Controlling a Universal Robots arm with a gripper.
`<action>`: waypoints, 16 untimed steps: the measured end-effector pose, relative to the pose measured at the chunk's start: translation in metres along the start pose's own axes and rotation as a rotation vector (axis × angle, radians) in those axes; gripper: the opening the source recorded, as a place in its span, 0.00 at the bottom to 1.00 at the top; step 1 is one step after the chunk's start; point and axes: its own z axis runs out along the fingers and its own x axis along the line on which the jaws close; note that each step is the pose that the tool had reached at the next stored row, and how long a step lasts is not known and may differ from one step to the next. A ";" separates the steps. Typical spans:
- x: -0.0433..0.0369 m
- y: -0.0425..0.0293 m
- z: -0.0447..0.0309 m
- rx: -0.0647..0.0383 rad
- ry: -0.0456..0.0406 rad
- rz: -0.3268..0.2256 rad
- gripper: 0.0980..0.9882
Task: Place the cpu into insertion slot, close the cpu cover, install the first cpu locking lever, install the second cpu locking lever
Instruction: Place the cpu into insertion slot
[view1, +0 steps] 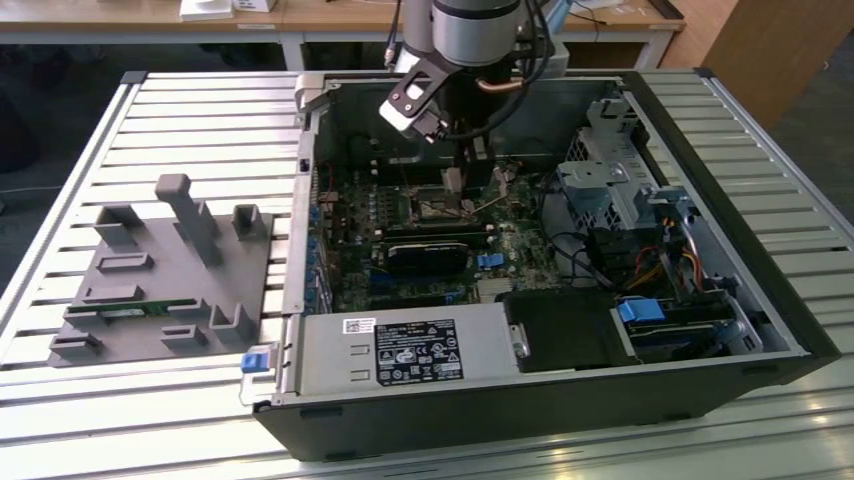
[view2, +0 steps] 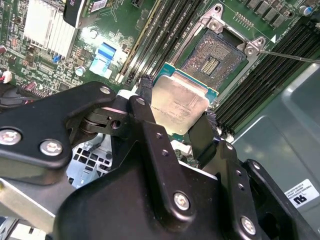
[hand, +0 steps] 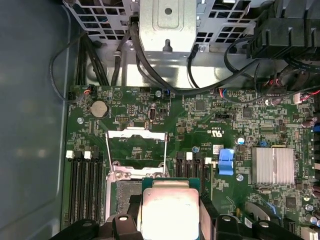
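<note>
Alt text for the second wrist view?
The gripper is shut on the cpu, holding it close to the open, empty socket on the green motherboard, not yet seated. Dark memory slots run along both sides of the socket.

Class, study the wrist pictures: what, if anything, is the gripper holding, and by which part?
The gripper holds the cpu, pinched by two opposite side edges between its fingers, close to the open socket.

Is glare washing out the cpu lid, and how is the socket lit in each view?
Second wrist view: the cpu lid shows a pale sheen with its edges clear, and the socket is evenly lit. First wrist view: the lid is nearly white, the socket dim. Exterior view: the case interior is dark against the bright table.
</note>
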 end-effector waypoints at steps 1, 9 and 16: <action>0.0000 0.0000 0.0003 0.000 0.0000 0.000 0.50; 0.0000 -0.0002 0.0022 0.000 -0.0001 0.000 0.50; 0.0003 -0.0003 0.0030 0.000 0.0000 0.000 0.50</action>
